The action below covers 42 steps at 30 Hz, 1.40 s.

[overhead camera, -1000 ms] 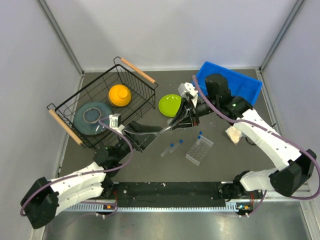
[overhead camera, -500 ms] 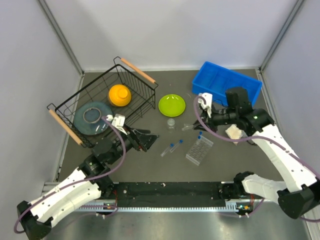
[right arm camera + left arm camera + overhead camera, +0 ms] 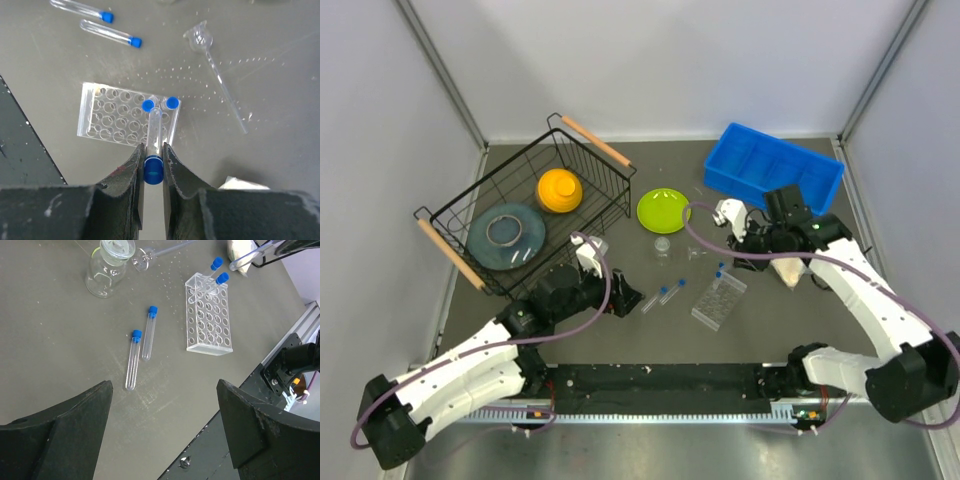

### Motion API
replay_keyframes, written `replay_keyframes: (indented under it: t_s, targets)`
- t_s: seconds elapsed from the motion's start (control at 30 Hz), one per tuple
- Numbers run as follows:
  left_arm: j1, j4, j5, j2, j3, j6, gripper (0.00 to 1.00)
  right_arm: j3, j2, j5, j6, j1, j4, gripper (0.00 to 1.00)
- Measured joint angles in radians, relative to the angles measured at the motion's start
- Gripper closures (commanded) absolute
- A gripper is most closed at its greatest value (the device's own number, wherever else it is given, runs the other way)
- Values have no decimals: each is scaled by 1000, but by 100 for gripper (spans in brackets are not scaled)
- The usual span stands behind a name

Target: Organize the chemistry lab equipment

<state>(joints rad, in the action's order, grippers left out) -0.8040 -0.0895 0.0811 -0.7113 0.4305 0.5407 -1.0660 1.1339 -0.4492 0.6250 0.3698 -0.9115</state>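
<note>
My right gripper (image 3: 153, 161) (image 3: 750, 250) is shut on a clear blue-capped tube (image 3: 155, 132), gripping it by the cap. The tube hangs over the clear grid rack (image 3: 120, 120) (image 3: 718, 298), close to two capped tubes (image 3: 160, 104) standing in the rack's corner holes. Two more tubes (image 3: 141, 345) (image 3: 662, 296) lie flat on the mat left of the rack. My left gripper (image 3: 165, 427) (image 3: 628, 297) is open and empty, well above the mat just near of those tubes. A tiny clear cup (image 3: 662, 245) (image 3: 106, 267) stands beyond them. The white packet (image 3: 787, 269) lies right of the rack.
A lime-green plate (image 3: 663, 210) lies behind the cup. The black wire basket (image 3: 610, 185) at the left holds an orange dome (image 3: 560, 190) and a blue-grey dish. A blue bin (image 3: 775, 168) stands at the back right. A thin glass stem piece (image 3: 215, 65) lies beside the rack.
The two grippers were together near the green plate. The left one opened wide and drew back toward the lying tubes. The right arm swung right over the rack with the tube.
</note>
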Motion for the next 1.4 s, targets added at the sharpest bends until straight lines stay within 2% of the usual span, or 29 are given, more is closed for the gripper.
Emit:
replay_keyframes:
  t_s: [0.5, 1.1, 1.2, 1.23, 1.4]
  targets:
    - [0, 80, 12, 55, -41, -16, 9, 0, 212, 90, -48, 0, -2, 89]
    - [0, 95, 12, 60, -81, -17, 8, 0, 331, 144, -53, 15, -1, 85]
    - [0, 97, 12, 60, -82, -17, 8, -2, 347, 153, -54, 28, 0, 83]
    - [0, 97, 12, 60, -82, -17, 8, -2, 352, 155, -54, 32, 0, 76]
    - [0, 98, 12, 60, -85, -17, 8, -4, 363, 166, -61, 36, -2, 63]
